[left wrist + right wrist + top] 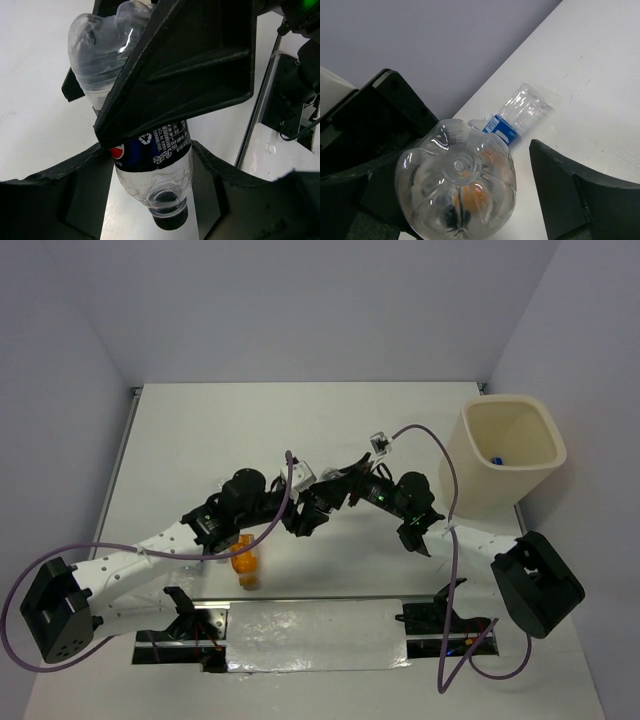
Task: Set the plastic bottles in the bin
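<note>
A clear bottle with a dark blue label (155, 150) and black cap hangs between both grippers above the table centre. My left gripper (150, 165) is shut on its neck end, cap pointing towards its palm. My right gripper (465, 160) is open around its base (455, 180); one finger touches, the other finger (570, 195) stands apart. In the top view the left gripper (300, 518) and right gripper (328, 495) meet. An orange bottle (245, 565) lies under the left arm. Another clear, blue-labelled bottle (520, 117) lies on the table. The cream bin (470, 475) stands at the right.
Something blue (497, 458) lies inside the bin. Purple cables (440, 470) loop over both arms. A shiny metal strip (315, 635) runs along the near edge between the arm bases. Walls close the table at back and sides.
</note>
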Controlling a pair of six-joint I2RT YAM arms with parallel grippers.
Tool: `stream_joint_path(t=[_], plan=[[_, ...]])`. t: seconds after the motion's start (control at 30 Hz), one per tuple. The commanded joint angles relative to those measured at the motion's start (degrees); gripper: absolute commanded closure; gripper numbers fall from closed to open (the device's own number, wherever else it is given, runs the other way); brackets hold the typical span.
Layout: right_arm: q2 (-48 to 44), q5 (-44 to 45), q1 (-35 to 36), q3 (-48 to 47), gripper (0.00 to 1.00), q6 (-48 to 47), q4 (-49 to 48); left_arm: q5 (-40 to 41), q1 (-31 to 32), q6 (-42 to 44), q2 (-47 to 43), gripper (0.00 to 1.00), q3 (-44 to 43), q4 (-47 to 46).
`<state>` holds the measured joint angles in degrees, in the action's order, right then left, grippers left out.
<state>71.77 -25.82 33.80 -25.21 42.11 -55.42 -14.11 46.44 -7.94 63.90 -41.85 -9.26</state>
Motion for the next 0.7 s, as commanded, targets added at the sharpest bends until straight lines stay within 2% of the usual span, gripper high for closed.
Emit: stream_joint_path(t=[0.0, 0.07, 0.1, 0.17, 0.2, 0.23, 0.3, 0.4, 0.43, 0.5, 0.53, 0.57, 0.63, 0.67], plan=[[-0.14, 3.76, 0.83, -2.3, 0.11, -1.15, -0.66, -2.41, 0.67, -0.93, -0.18, 0.62, -0.25, -6.13], [-0.84, 5.25, 1.35, -2.48, 0.16, -1.77, 0.66, -2.86, 1.29, -0.93, 0.17, 0.61, -0.34, -6.21], [-1.27, 7.43, 1.35, -2.13, 0.3, -1.77, 0.49, -1.72, 1.46, -0.93, 0.26, 0.61, -0.26, -5.95], [-3.11, 9.82, 1.62, -0.98, 0.46, -1.41, 0.75, -0.4, 1.55, -1.28, 0.09, 0.57, -0.17, -6.04], [-3.99, 11.83, 1.71, -0.46, 0.57, -1.68, 1.19, 0.65, 1.64, -1.54, 0.09, 0.53, -0.25, -5.95], [-5.05, 12.89, 1.79, -0.45, 0.61, -2.98, 3.28, 1.01, 1.55, -2.16, 0.0, 0.27, -0.34, -5.77], [-8.21, 16.74, 1.79, -1.06, 0.68, -4.66, 6.71, 2.15, 1.64, -2.69, -0.18, 0.01, -1.22, -4.81], [-14.09, 25.0, 1.88, -3.95, 0.74, -10.28, 17.85, 9.51, 1.73, -5.14, -1.14, 0.01, -2.8, -0.95], [-15.68, 33.39, 1.88, -5.45, 0.74, -13.77, 25.55, 15.72, 1.64, -7.41, -1.32, 0.01, -3.41, 3.24], [-19.54, 43.09, 1.8, -10.52, 0.74, -19.39, 32.45, 23.56, 1.64, -10.06, -1.93, 0.01, -5.43, 7.74], [-20.26, 52.97, 1.88, -12.65, 0.74, -21.17, 38.13, 28.65, 1.55, -12.07, -2.28, 0.01, -5.79, 9.07], [-20.79, 58.03, 1.79, -15.02, 0.74, -22.76, 40.89, 30.61, 1.47, -13.23, -3.07, 0.01, -5.97, 12.47], [-20.27, 66.91, 1.79, -22.22, 0.75, -28.64, 45.73, 33.0, 1.12, -14.99, -4.21, 0.01, -5.36, 13.65], [-19.65, 76.7, 1.62, -24.16, 0.75, -30.84, 46.36, 33.35, 0.59, -14.73, -4.22, 0.01, -4.4, 13.3]])
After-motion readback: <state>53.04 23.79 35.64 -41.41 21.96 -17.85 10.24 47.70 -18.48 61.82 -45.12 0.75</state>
